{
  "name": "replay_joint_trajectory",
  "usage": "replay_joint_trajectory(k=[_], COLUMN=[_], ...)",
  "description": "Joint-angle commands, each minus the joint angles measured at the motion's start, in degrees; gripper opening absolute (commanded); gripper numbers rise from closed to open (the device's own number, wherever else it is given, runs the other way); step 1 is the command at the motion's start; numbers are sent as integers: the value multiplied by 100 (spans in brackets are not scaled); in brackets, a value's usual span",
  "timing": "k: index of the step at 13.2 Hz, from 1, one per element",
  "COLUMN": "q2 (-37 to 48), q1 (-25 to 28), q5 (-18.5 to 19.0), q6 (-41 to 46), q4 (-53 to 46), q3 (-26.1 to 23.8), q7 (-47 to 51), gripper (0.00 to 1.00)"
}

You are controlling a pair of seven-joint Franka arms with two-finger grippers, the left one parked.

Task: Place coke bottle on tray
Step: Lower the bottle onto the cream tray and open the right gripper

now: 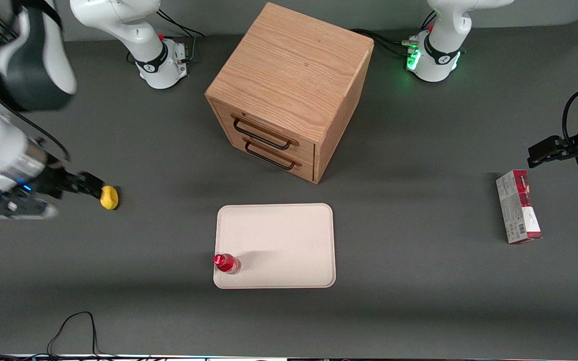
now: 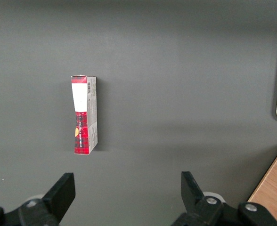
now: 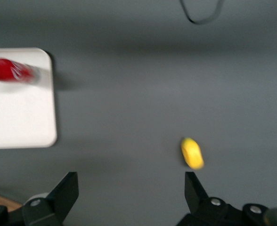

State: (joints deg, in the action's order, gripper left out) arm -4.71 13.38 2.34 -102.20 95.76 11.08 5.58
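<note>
The coke bottle (image 1: 227,263), small and red with a red cap, stands upright on the cream-pink tray (image 1: 289,235), in the tray's corner nearest the front camera on the working arm's side. In the right wrist view the bottle (image 3: 9,70) shows on the tray (image 3: 20,117). My right gripper (image 1: 91,186) is open and empty, well away from the tray toward the working arm's end of the table, raised above the table next to the yellow lemon-like lump (image 1: 109,197). In the right wrist view its fingers (image 3: 129,193) stand wide apart over bare table with the lump (image 3: 192,153) close by.
A wooden drawer cabinet (image 1: 289,90) with two black handles stands farther from the front camera than the tray. A red-and-grey carton (image 1: 518,206) lies toward the parked arm's end, also in the left wrist view (image 2: 84,114). Black cables (image 1: 76,331) lie at the near table edge.
</note>
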Motion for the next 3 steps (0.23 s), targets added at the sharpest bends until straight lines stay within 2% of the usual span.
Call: replay_joint_trajectory(k=[1,3], q2=[611,611], q1=[-2,-28], q5=[-120,-120], q6=[15,51], q4=[708,664], q3=[70,70], q7=[-136,-127], gripper=[100,100])
